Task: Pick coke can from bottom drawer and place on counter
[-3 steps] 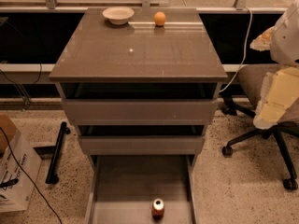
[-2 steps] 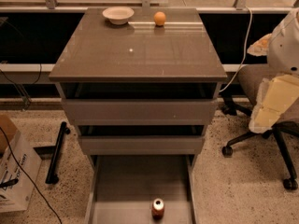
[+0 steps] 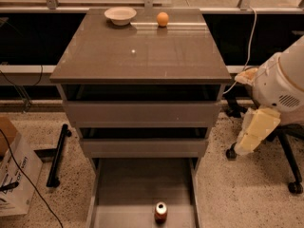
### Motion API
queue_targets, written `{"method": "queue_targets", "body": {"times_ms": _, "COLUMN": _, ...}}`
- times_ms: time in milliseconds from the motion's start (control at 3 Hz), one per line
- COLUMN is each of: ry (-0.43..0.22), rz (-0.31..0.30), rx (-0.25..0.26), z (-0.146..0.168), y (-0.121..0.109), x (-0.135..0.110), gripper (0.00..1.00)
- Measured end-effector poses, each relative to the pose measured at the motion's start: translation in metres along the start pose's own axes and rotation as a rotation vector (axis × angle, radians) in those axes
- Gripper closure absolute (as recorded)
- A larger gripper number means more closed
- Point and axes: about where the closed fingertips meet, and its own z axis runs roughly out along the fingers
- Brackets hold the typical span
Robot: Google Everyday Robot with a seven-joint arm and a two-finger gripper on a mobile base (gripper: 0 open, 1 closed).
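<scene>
The coke can (image 3: 161, 212), red with a silver top, stands upright on the grey floor of the open bottom drawer (image 3: 123, 189), near its front middle. The counter (image 3: 142, 51) is the cabinet's glossy grey-brown top. My arm's white and cream links (image 3: 259, 127) hang at the right of the cabinet, level with the two upper drawers and well away from the can. My gripper itself is in view at the end of the arm's visible links.
A white bowl (image 3: 120, 15) and an orange ball (image 3: 162, 18) sit at the counter's back edge. Two upper drawers (image 3: 142, 113) stand slightly open. A cardboard box (image 3: 14, 179) and a black bar (image 3: 57, 156) lie on the floor at left. An office chair base (image 3: 289, 165) is at right.
My arm's cream link has moved down and to the left, closer to the cabinet's right side. The can, drawers and counter items have not moved.
</scene>
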Motion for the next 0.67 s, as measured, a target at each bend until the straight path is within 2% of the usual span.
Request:
{"method": "queue_targets", "body": {"times_ms": 333, "ry": -0.099, "rz": 0.018, "rx": -0.044, "z": 0.058, "y": 0.004, "x": 0.020, "gripper": 0.00}}
{"method": "queue_targets", "body": {"times_ms": 667, "ry": -0.162, "rz": 0.038, "rx": -0.085, "z": 0.101, "y": 0.005, "x": 0.035, "gripper": 0.00}}
